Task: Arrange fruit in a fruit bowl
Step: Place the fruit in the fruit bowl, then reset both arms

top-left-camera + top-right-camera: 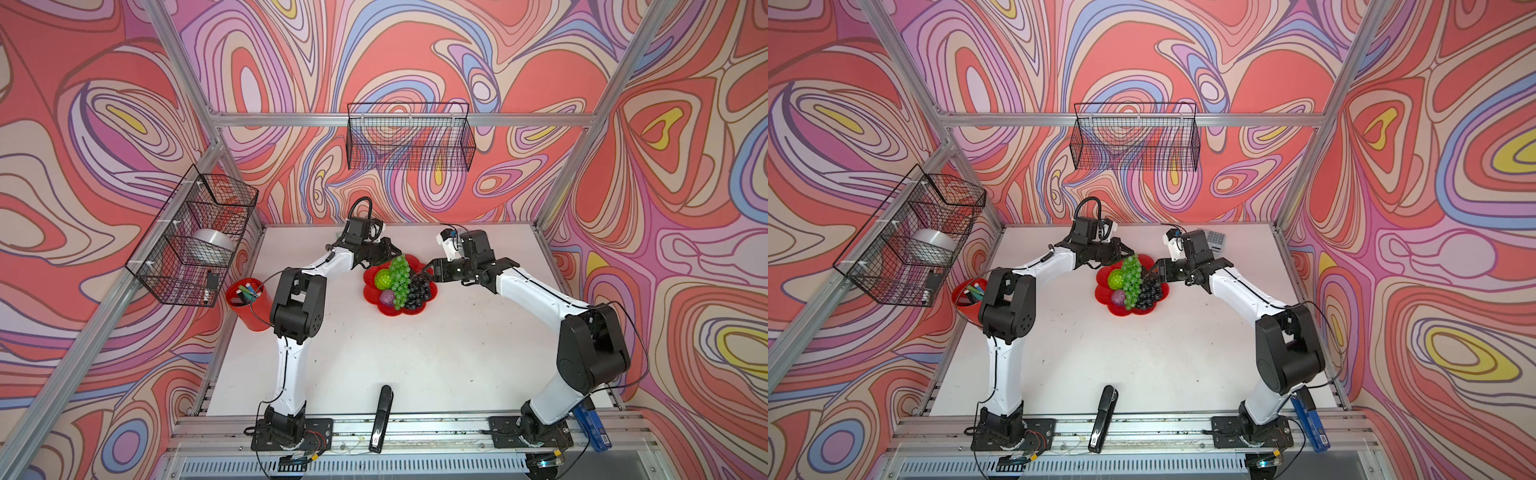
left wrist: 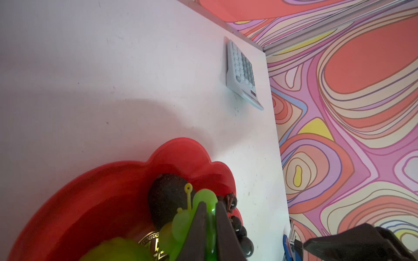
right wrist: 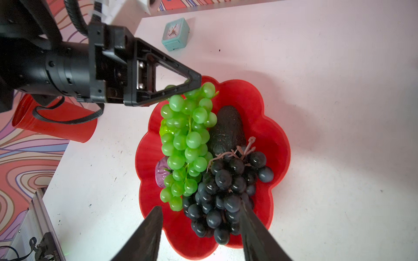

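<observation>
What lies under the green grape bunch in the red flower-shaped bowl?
Peeking from under the green grape bunch are the bright green bumpy ball and the small purple fruit, each partly covered. The bowl floor beneath the bunch is hidden.

The bowl (image 3: 279,135) is glossy red (gold emblem (image 2: 150,240) inside), with green grapes (image 3: 187,140), blue-black grapes (image 3: 224,192), a speckled blackish avocado (image 3: 228,128), and walls (image 1: 415,50) swirled coral, lilac, yellow.

In both top views you have bare white table (image 1: 415,353) across the lower middle of the frame, up to the red flower bowl (image 1: 369,291). The black stapler (image 1: 381,415) blocks bottom centre, the red pen cup (image 1: 249,307) the left edge; left gripper (image 1: 395,254) and right gripper (image 1: 423,273) crowd the bowl's upper rim.
</observation>
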Available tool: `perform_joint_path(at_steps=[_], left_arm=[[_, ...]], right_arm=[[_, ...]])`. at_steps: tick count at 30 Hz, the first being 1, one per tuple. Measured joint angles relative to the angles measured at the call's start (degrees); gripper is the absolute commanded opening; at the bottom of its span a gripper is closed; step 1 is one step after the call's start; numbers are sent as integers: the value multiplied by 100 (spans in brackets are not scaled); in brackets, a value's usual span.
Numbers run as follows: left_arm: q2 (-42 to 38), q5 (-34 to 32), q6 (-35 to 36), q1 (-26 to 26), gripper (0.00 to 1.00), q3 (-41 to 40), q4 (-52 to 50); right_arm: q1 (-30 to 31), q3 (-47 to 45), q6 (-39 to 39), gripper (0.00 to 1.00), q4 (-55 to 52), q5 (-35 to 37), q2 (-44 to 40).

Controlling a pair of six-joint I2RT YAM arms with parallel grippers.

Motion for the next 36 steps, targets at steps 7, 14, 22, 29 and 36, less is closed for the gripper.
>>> perform_joint_path(at_steps=[7, 14, 22, 29, 36], left_arm=[[9, 20, 74, 0, 54, 0, -111], [-59, -160, 332, 0, 64, 98, -507], [-1574, -1110, 850, 0, 81, -245, -1517], [-3705, -2608, 1215, -2, 100, -1554, -2116], [-5309, -4680, 2208, 22, 100, -3512, -1888]], right_arm=[[0, 0, 0, 58, 0, -2, 0], [7, 83, -33, 58, -98, 57, 0], [7, 400, -229, 65, -363, 507, -262], [11, 404, -492, 98, -699, 1537, -973], [-531, -778, -1102, 98, 258, 2649, -2194]])
